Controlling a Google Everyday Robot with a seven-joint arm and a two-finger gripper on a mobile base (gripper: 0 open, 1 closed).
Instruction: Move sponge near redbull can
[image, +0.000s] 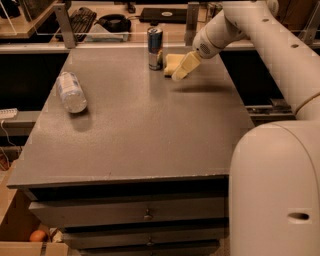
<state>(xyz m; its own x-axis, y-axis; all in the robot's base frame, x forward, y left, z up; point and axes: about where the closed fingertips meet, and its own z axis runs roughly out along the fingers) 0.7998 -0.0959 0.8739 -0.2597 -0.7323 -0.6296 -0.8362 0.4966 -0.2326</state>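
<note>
arm (265, 35) stretched from 3 o'clock up to 12 o'clock, wrist (211, 40) tipped down, gripper (181, 68) at 12 o'clock, pointing 8 o'clock; base (275, 190) fills 5 o'clock.

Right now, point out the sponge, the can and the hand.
sponge (170, 63), camera view, its pale yellow left part beside the can.
can (155, 49), camera view, middle of its blue side.
hand (182, 69), camera view, its tip, at the sponge, right of the can.

one can (155, 47), sponge (170, 61), bottle (71, 91); jaws at sponge.
</note>
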